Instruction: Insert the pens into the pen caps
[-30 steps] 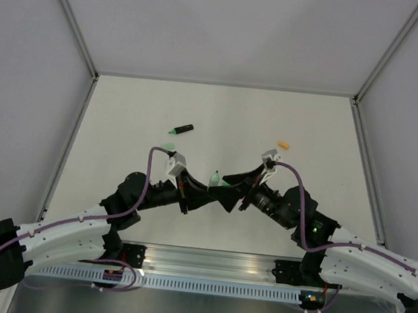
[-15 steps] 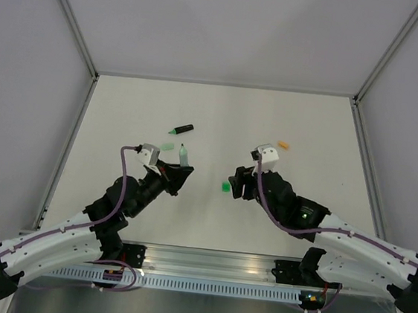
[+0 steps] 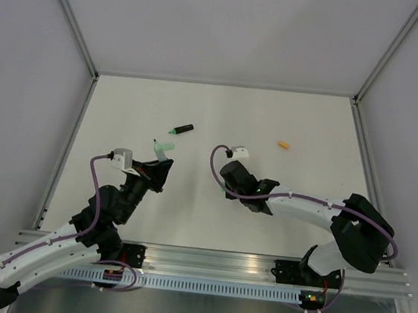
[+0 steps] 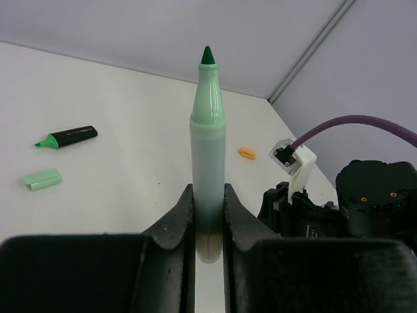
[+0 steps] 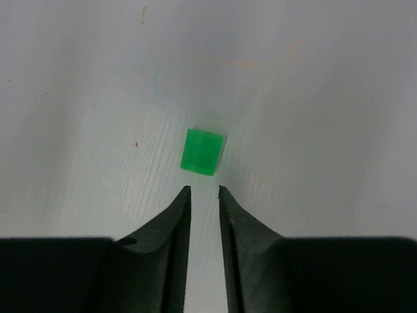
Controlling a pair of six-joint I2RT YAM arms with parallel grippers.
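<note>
My left gripper (image 3: 160, 168) (image 4: 208, 195) is shut on the lower barrel of a pale green pen (image 3: 156, 149) (image 4: 208, 150), which points up and away with its dark green tip bare. On the table beyond lie a pale green cap (image 3: 167, 146) (image 4: 42, 178) and a black pen with a green tip (image 3: 181, 130) (image 4: 68, 136). My right gripper (image 3: 230, 185) (image 5: 204, 190) hangs over a small bright green cap (image 5: 202, 151), its jaws narrowly apart with nothing between them. The cap lies just past the fingertips (image 5: 187, 192). A small orange cap (image 3: 283, 144) (image 4: 247, 152) lies at the far right.
The right arm's wrist and cable (image 4: 339, 195) stand close to the right of the held pen. Metal frame rails (image 3: 63, 156) run along the white table's left and right sides. Faint pen marks (image 5: 225, 62) show on the surface.
The arms have drawn apart from the centre. The left one carried the pale green pen back to the left. The right one came down to the green cap, turned over it, and its jaws narrowed.
</note>
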